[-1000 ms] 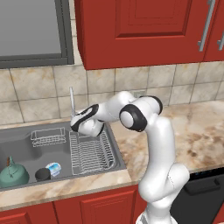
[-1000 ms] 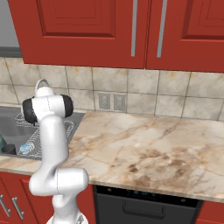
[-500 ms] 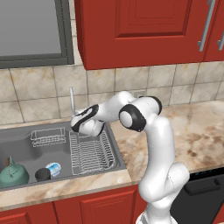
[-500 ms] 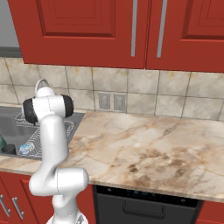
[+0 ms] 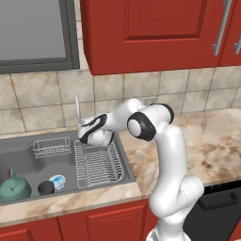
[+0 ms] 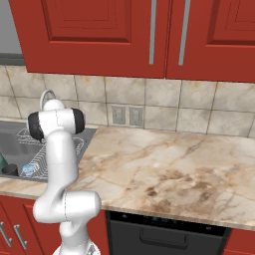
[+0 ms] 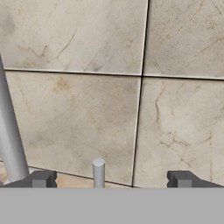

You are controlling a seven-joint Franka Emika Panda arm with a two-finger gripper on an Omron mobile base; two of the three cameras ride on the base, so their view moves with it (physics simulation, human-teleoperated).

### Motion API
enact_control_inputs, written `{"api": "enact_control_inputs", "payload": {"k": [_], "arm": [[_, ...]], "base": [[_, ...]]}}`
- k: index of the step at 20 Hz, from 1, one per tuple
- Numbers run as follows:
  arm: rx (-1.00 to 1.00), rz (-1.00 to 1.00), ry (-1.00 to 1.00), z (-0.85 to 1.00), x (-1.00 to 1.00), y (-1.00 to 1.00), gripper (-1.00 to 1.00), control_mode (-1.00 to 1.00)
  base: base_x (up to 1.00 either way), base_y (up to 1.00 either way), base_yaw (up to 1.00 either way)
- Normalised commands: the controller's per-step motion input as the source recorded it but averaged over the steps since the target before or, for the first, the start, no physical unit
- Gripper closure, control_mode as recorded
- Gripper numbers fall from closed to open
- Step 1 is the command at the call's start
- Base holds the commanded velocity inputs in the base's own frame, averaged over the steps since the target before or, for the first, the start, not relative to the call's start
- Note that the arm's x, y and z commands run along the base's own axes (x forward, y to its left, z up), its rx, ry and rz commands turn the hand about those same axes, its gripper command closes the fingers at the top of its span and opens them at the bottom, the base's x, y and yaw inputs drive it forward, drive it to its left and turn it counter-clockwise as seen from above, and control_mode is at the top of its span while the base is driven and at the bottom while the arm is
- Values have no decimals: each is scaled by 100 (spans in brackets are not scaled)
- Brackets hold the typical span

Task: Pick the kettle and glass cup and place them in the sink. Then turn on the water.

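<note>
The teal kettle (image 5: 14, 186) and the dark glass cup (image 5: 45, 187) stand side by side in the front left of the sink (image 5: 28, 164). At the left edge of the right base view, the cup (image 6: 9, 169) shows again in the sink (image 6: 12, 142). My gripper (image 5: 82, 135) is at the back of the basin, just beside the foot of the chrome faucet (image 5: 77, 110). In the hand view the gripper (image 7: 113, 179) is open, facing the tiled wall, with a short grey post (image 7: 98, 171) between the fingertips and the faucet stem (image 7: 9, 135) to the left. Water is out of view.
A wire dish rack (image 5: 96, 165) fills the right of the basin, and a small wire basket (image 5: 52, 148) sits at the back. A small blue-white round object (image 5: 57, 181) lies next to the cup. Marble counter (image 6: 164, 164) stretches to the right.
</note>
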Motion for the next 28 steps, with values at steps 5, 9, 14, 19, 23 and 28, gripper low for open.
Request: {"api": "enact_control_inputs", "payload": {"k": [5,9,14,19,23,28], "arm": [[0,0,-8,-24,0,0,-100,-100],[0,0,-7,-24,4,0,-100,-100],[0,0,-7,-20,7,0,-100,-100],[1,0,-6,-16,6,0,-100,-100],[2,0,-6,-14,0,0,-100,-100],[2,-4,-5,-12,0,0,-100,-100]], "base": [[0,0,0],[0,0,0],[0,0,0],[0,0,0],[0,0,0],[0,0,0]]}}
